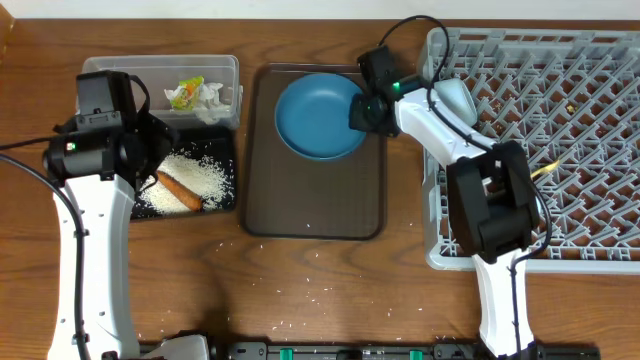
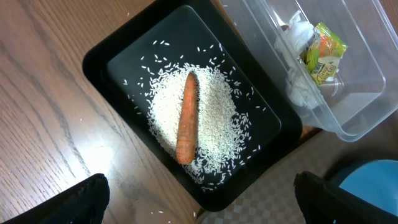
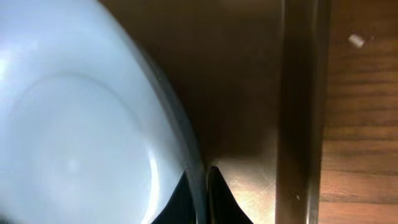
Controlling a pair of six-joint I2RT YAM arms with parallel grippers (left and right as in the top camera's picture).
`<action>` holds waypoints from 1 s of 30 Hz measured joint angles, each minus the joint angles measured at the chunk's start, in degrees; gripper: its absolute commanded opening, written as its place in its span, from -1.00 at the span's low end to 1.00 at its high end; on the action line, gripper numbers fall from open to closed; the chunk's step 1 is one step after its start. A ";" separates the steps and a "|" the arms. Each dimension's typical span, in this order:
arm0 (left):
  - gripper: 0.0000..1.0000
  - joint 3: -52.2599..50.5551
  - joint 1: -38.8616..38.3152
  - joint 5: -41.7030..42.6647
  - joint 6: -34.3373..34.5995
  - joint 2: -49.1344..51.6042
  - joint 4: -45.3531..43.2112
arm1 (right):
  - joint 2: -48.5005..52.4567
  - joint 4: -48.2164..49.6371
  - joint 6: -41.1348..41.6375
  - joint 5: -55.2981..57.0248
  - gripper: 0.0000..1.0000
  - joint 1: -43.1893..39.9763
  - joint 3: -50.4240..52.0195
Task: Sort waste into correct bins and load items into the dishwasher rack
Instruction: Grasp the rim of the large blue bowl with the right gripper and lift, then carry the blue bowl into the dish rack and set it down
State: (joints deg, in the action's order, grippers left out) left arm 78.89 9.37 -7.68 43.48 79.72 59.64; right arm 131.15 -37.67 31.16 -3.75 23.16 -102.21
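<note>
- While the plate (image 1: 320, 117) lies on the far half of the brown tray (image 1: 310, 210), the right gripper (image 3: 199, 196) is clamped on the plate's right rim, one finger on each side of the rim.
- Left gripper (image 2: 200, 185): hovers above the black tray (image 2: 99, 56), jaws spread wide, holding nothing.
- Black tray: just left of the brown tray. It holds the rice (image 2: 211, 118), with the carrot (image 2: 187, 118) lying on top of the rice.
- Tub (image 1: 225, 70): left of the brown tray, at its far corner. Tissue (image 1: 210, 97) and wrapper (image 1: 186, 92) lie inside.
- Rack (image 1: 600, 260): right of the brown tray. The spoon (image 1: 545, 170) lies in it.
</note>
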 measured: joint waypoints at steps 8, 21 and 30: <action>0.94 0.00 0.00 -0.02 0.00 0.00 -0.02 | -4.52 -2.84 -6.49 0.96 -0.98 -0.46 0.04; 0.94 0.00 0.00 -0.02 0.00 0.00 -0.02 | -39.43 -11.41 -12.28 49.16 -0.98 -1.88 -0.24; 0.94 0.00 0.00 -0.02 0.00 0.00 -0.02 | -38.80 -13.16 -15.54 82.47 -0.98 -16.72 -0.26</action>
State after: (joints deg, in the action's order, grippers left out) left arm 78.89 9.37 -7.70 43.48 79.72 59.61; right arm 92.36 -50.83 15.62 78.72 6.44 -102.48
